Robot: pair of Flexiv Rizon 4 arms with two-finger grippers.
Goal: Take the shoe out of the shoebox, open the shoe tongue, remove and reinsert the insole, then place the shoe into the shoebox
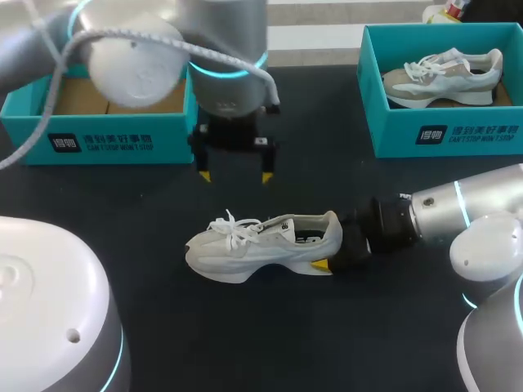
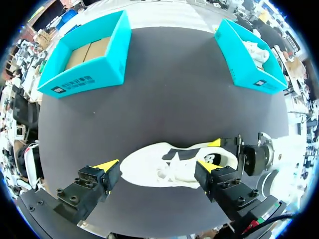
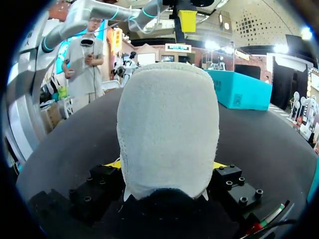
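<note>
We see a black matte table (image 1: 327, 343). Toward its far right corner stands an open teal cardboard box (image 1: 445, 135), and a pale grey-and-white laced sneaker (image 1: 445, 75) lies inside it.

Dark lettering plus dark logo patch on front wall of left shoebox (image 1: 98, 140); same on right shoebox (image 1: 466, 133). Dark mark on shoe (image 1: 261, 245) side, illegible.

On the table (image 1: 343, 343) the shoe (image 1: 261, 243) lies centrally, heel rightward; behind it stand the left shoebox (image 1: 98, 140) and the right shoebox (image 1: 458, 132), which holds a second shoe (image 1: 445, 75)
</note>
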